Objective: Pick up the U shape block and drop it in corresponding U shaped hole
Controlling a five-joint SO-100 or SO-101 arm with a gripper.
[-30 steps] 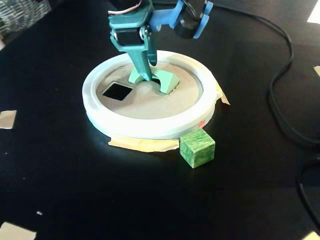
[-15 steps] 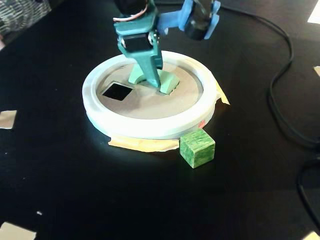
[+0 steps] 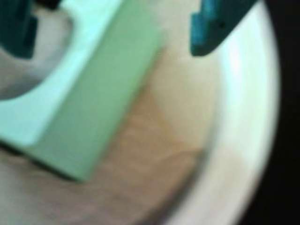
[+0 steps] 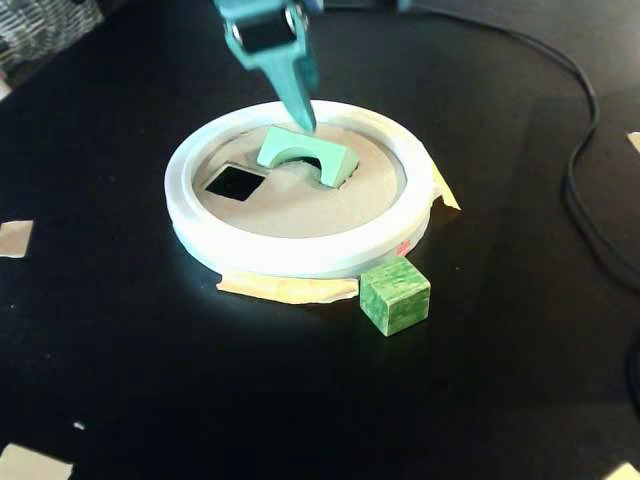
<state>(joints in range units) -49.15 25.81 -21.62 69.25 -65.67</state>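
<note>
1. The U shape block rests tilted on the tan disc, partly over the U shaped hole.
2. The end effector hovers just above, open, holding nothing.

Block: pale mint-green arch with a semicircular notch in one long side.
Block pose: lying U-shaped face up on the tan disc, notch opening toward the fixed camera; long axis runs from upper left to lower right in the fixed view.
Block place: on the far half of the disc, inside the white ring, to the right of the square cutout.
Block in wrist view: blurred, fills the left part, flat green side and curved notch showing.
Hole: only a dark patch shows under the arch; the block covers most of it.
</note>
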